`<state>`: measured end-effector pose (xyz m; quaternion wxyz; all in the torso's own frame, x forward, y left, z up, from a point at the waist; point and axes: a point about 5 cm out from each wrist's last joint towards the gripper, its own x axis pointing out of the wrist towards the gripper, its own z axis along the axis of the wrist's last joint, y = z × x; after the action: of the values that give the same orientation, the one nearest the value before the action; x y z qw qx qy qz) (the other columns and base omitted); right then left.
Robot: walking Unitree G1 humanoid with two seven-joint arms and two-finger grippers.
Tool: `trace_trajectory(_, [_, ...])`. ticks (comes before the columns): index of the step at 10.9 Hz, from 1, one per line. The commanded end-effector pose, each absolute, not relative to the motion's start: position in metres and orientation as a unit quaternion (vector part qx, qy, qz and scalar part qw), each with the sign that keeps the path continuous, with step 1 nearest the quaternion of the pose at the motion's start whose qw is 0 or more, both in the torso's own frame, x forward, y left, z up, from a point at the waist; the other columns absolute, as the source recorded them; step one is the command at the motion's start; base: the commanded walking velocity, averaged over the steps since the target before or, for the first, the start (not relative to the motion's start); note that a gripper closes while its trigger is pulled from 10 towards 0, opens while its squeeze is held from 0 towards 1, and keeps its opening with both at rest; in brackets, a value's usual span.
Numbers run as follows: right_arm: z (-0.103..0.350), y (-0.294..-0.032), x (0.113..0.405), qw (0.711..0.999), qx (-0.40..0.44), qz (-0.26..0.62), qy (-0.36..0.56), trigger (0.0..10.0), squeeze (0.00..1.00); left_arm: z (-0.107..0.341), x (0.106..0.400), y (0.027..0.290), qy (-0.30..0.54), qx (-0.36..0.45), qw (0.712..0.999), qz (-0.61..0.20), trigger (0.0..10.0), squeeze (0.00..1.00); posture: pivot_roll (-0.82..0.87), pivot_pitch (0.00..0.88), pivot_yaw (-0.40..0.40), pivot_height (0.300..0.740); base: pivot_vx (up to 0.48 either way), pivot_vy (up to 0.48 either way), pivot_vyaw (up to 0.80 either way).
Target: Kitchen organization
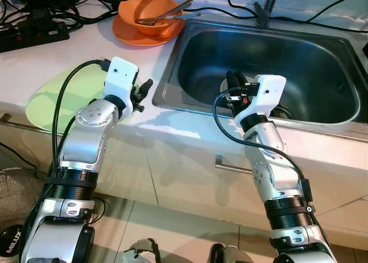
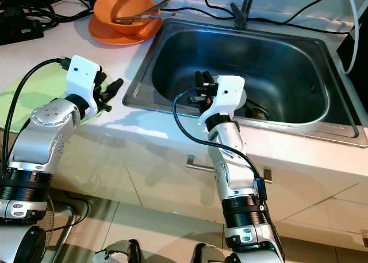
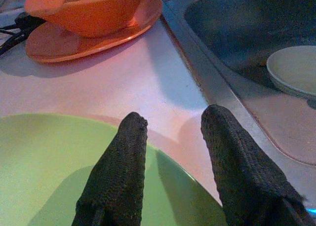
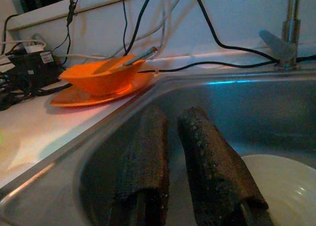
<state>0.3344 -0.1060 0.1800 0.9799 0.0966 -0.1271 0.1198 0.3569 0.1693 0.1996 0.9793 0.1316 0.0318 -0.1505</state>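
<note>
Steel sink (image 1: pixel 322 42) — right gripper (image 1: pixel 234 79) inside; left gripper (image 1: pixel 144 91) over flat green plate (image 1: pixel 63 99).

Cables and power gear lying behind the worktop

Black cables (image 1: pixel 241 10) are trailing along the back wall, a black power strip (image 1: pixel 31 36) is sitting at the counter's far left corner.

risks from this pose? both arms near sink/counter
1. Right claw is down in the sink over the white plate, fingers nearly together; a blind descent could knock or chip it.
2. Left claw is open over the green plate at the counter's front; a push could slide it off.
3. Utensils in the orange bowl could tip out.
</note>
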Motion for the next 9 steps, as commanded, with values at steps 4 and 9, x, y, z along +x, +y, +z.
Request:
trace_trajectory(4, [0.183, -0.105, 0.336, 0.98, 0.096, 0.116, -0.129, 10.0, 0.0, 0.238, 0.361, 0.181, -0.077, 0.114, 0.985, -0.105, 10.0, 0.0, 0.11, 0.113, -0.007, 0.74, 0.0, 0.0, 0.0])
trace_trajectory(9, [0.182, -0.104, 0.337, 0.98, 0.102, 0.115, -0.129, 10.0, 0.0, 0.278, 0.339, 0.204, -0.205, 0.023, 0.974, -0.092, 10.0, 0.0, 0.13, 0.11, -0.005, 0.74, 0.0, 0.0, 0.0])
